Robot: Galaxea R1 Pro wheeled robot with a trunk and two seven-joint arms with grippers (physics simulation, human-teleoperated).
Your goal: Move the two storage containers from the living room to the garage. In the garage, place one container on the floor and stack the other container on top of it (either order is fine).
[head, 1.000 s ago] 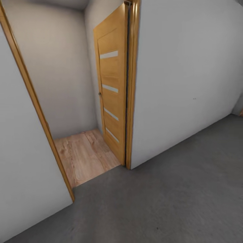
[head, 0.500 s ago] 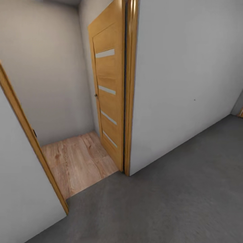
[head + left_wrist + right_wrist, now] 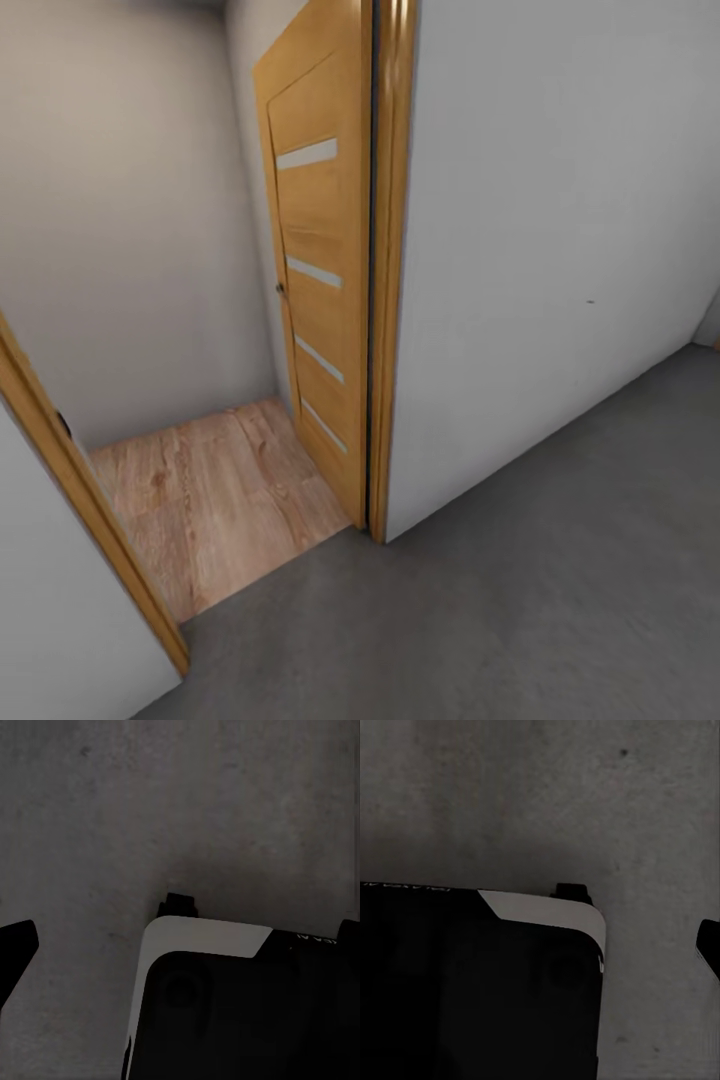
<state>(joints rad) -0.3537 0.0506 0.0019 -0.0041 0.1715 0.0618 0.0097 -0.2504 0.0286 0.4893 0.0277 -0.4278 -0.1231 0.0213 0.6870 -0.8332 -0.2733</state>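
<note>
While the open wooden door meets grey concrete floor, I cannot tell either arm's jaws' state.

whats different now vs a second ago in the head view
The whole picture has shifted, so the camera moved, not the things: the doorway looms nearer, more of the wood plank floor shows, and the left door frame has slid down and outward. The open wooden door, the white wall and the grey concrete floor stay as they were.
</note>
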